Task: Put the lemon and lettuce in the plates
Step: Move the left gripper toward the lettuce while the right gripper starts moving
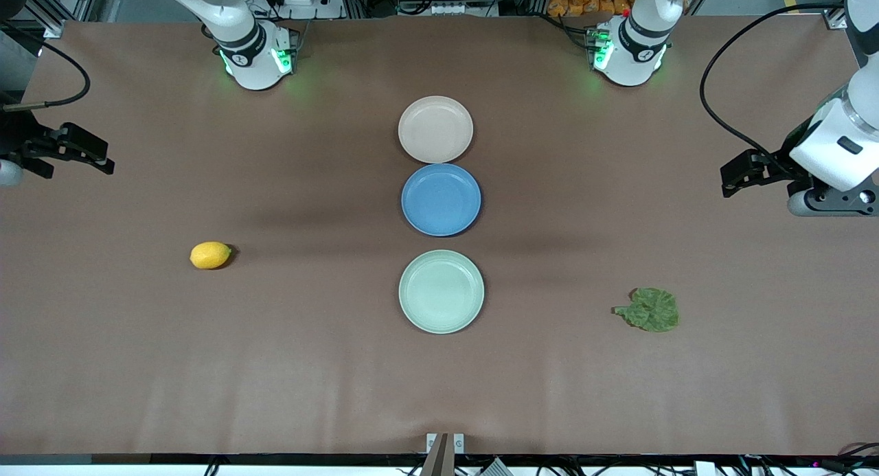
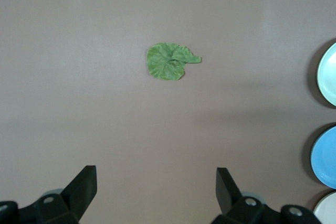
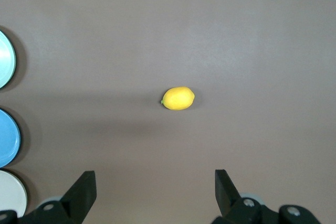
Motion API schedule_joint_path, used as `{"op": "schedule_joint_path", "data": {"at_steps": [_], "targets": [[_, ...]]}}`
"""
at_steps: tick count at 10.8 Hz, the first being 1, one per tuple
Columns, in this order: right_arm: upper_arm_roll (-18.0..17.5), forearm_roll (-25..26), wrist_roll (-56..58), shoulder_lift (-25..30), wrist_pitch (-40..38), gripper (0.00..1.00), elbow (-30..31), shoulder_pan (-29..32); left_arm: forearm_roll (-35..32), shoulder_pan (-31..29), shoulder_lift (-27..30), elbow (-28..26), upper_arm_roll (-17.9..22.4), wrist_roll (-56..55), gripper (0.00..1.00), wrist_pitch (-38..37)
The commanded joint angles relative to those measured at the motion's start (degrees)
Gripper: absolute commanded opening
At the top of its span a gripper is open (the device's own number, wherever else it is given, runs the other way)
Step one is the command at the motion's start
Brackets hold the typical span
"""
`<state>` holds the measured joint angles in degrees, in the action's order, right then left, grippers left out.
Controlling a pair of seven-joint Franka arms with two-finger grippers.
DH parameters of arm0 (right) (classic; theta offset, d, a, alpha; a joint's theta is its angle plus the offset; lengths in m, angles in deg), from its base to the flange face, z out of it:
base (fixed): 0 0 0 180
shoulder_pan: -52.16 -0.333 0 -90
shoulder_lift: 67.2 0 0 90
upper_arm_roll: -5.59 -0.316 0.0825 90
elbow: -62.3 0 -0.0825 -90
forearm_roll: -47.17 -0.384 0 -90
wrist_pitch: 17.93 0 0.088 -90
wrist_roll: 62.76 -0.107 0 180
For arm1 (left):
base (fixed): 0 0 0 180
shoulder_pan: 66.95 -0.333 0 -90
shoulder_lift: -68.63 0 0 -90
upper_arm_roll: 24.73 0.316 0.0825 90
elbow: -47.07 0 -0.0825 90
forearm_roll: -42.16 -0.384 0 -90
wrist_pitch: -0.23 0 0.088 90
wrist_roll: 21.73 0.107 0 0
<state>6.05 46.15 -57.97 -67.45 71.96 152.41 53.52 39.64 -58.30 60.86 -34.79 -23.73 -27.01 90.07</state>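
Note:
The yellow lemon (image 1: pixel 210 255) (image 3: pixel 178 98) lies on the brown table toward the right arm's end. The crinkled green lettuce (image 1: pixel 649 309) (image 2: pixel 168 61) lies flat toward the left arm's end. A row down the table's middle holds a beige-pink plate (image 1: pixel 435 129), then a blue plate (image 1: pixel 441 199), with the mint green plate (image 1: pixel 441 291) nearest the front camera; all three hold nothing. My right gripper (image 1: pixel 96 156) (image 3: pixel 155 174) hangs open over bare table at its end, apart from the lemon. My left gripper (image 1: pixel 731 177) (image 2: pixel 156 171) hangs open over bare table at its end, apart from the lettuce.
Black cables (image 1: pixel 721 71) loop over the table near each arm's end. The two arm bases (image 1: pixel 257 57) stand along the table's edge farthest from the front camera. Wide bare table surface lies between the fruit, the leaf and the plates.

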Motion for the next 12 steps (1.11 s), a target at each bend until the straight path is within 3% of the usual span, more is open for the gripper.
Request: {"op": "schedule_joint_path", "data": {"at_steps": [1, 10, 12], "targets": [[-0.28, -0.11, -1.01, 1.30, 0.72, 1.00, 1.12, 0.48, 1.29, -0.47, 0.47, -0.06, 0.14, 1.94, 1.00, 0.42], [-0.28, -0.03, -1.01, 1.39, 0.63, 1.00, 1.12, 0.83, 1.20, -1.60, -1.81, -1.99, 0.14, 2.03, 1.00, 1.56], [-0.37, -0.11, -1.01, 1.39, 0.81, 1.00, 1.12, 0.74, 1.29, -2.40, -4.01, -5.92, 0.05, 2.12, 1.00, 6.62]]}}
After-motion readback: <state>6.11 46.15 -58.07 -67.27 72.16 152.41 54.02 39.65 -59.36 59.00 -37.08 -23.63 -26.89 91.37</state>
